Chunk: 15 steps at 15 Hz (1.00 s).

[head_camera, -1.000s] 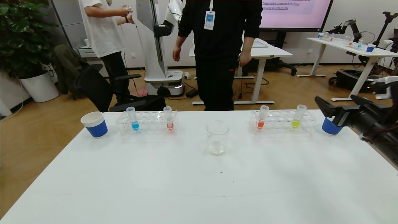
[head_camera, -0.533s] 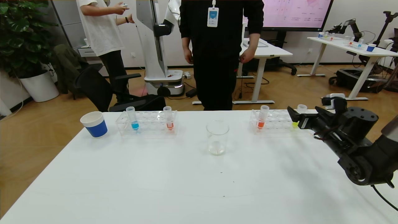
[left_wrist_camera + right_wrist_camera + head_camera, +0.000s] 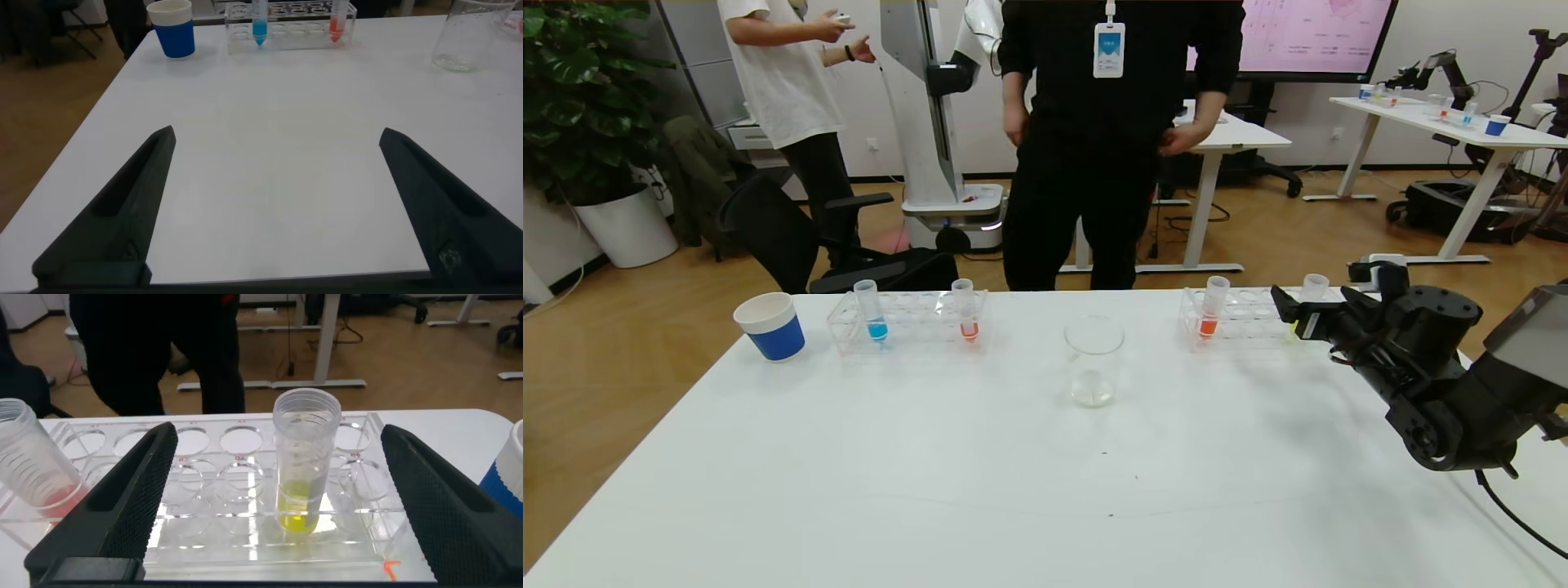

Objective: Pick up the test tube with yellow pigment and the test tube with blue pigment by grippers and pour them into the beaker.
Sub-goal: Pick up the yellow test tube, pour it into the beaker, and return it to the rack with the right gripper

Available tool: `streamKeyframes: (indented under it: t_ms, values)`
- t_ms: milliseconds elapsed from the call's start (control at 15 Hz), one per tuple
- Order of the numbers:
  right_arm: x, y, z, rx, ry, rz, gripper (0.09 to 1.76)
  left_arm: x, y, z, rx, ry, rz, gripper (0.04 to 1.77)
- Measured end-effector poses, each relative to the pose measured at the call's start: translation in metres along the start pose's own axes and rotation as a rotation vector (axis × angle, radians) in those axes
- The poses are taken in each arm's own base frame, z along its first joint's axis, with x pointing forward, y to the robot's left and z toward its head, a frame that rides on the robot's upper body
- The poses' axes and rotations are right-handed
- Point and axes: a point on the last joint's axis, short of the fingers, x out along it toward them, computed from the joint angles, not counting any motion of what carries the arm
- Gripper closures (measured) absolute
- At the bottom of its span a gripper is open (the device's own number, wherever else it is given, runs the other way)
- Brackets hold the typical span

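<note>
The yellow test tube (image 3: 304, 461) stands upright in the right clear rack (image 3: 204, 531); in the head view only its top (image 3: 1313, 287) shows behind my right gripper (image 3: 1286, 314). That gripper is open, level with the tube, its fingers (image 3: 122, 506) to either side and short of it. The blue test tube (image 3: 872, 310) stands in the left clear rack (image 3: 915, 327), also seen in the left wrist view (image 3: 260, 20). The empty glass beaker (image 3: 1093, 360) stands mid-table between the racks. My left gripper (image 3: 278, 204) is open over bare table near the front, out of the head view.
Each rack also holds an orange-red tube (image 3: 966, 310) (image 3: 1211, 309). A blue-and-white paper cup (image 3: 771, 326) stands at the far left; another (image 3: 507, 474) is right of the right rack. A person in black (image 3: 1094, 139) stands behind the table's far edge.
My right arm has swung in from the right edge to the right rack, now covering the yellow tube's lower part in the head view. The person in black shifted slightly.
</note>
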Motion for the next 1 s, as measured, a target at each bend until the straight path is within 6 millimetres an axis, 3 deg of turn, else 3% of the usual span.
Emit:
streamKeyframes:
  t_ms: [400,1000]
  values:
    - [0.021,-0.002,0.004,0.0,-0.005,0.002,0.11,0.0,0.0,0.0,0.001,0.0,0.0,0.07]
    - [0.012,0.002,-0.002,0.0,0.022,0.01,0.14,0.0,0.0,0.0,0.0,0.0,0.0,0.07]
